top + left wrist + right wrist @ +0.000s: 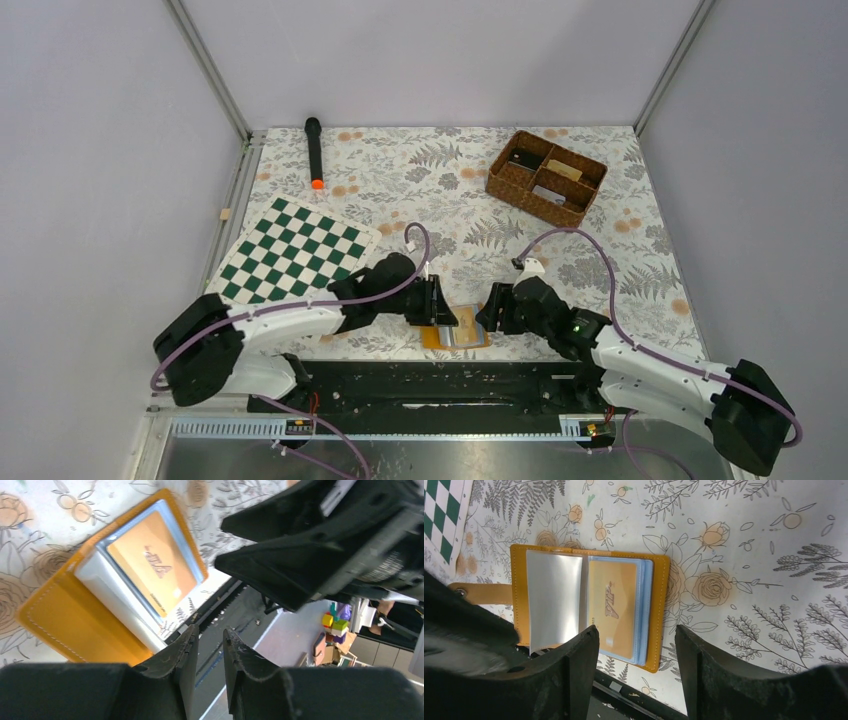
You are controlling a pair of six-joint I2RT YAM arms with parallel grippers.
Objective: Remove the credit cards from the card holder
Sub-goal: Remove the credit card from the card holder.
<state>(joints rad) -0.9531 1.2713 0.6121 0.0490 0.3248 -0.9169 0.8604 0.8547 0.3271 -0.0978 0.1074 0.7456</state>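
Observation:
The orange-tan card holder lies open on the floral tablecloth near the table's front edge, between my two grippers. In the right wrist view the holder shows a clear sleeve flipped left and a beige printed credit card on its right half, with light blue edges under it. The left wrist view shows the same holder and card. My left gripper is narrowly open and empty, above the holder. My right gripper is wide open and empty above the holder's right edge.
A green-and-white chessboard mat lies at the left. A black microphone with an orange tip lies at the back left. A brown wicker compartment basket stands at the back right. The black base rail runs along the front edge.

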